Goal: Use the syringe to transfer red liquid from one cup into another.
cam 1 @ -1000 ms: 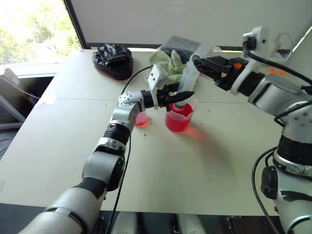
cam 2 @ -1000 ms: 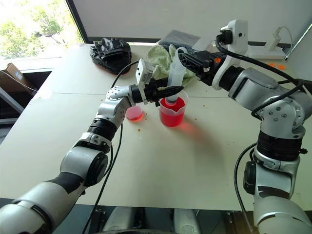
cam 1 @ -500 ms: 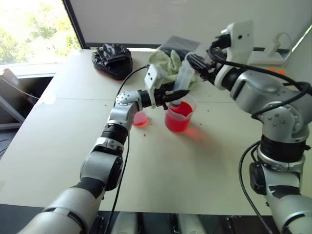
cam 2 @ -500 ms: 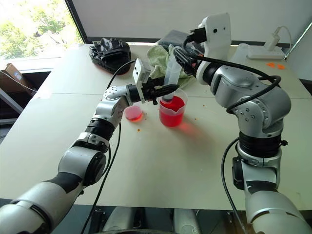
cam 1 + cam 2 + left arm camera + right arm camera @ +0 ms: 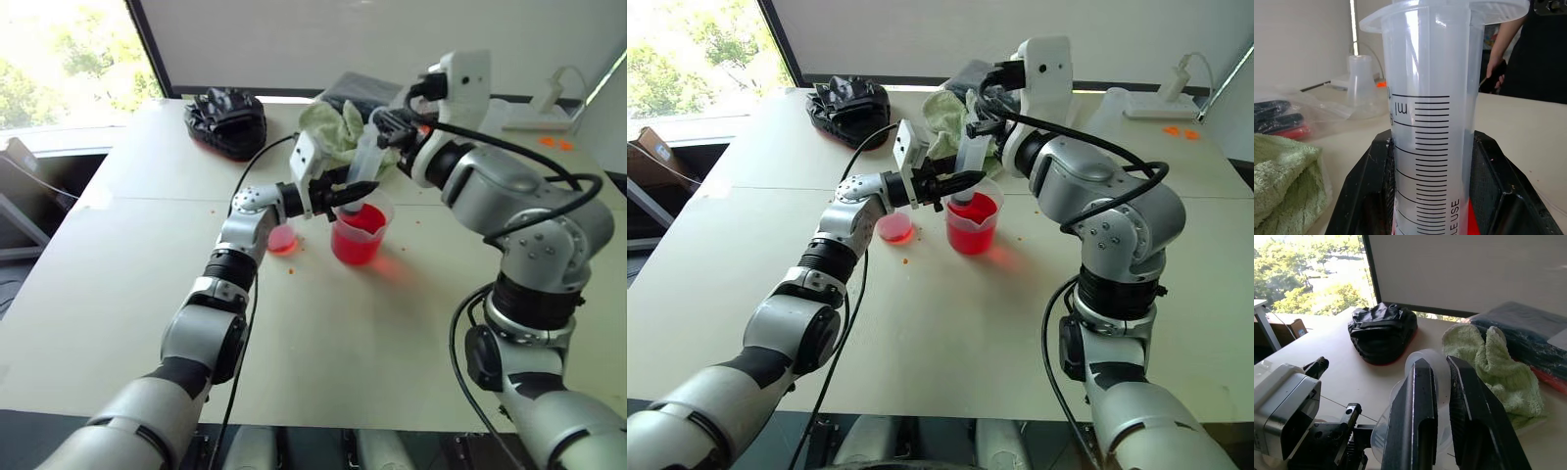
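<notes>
Left gripper [image 5: 958, 180] clamps the syringe [image 5: 1430, 122] over the beaker [image 5: 973, 223]; right wrist view shows right gripper [image 5: 1442, 396] pinching its plunger ring [image 5: 1426, 360]

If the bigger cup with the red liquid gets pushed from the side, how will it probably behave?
The bigger cup would probably slide rather than tip: it is wide, and the red liquid filling much of it adds weight low down. A sharp push would likely slosh liquid over the rim. The syringe standing in it might catch the rim.
</notes>
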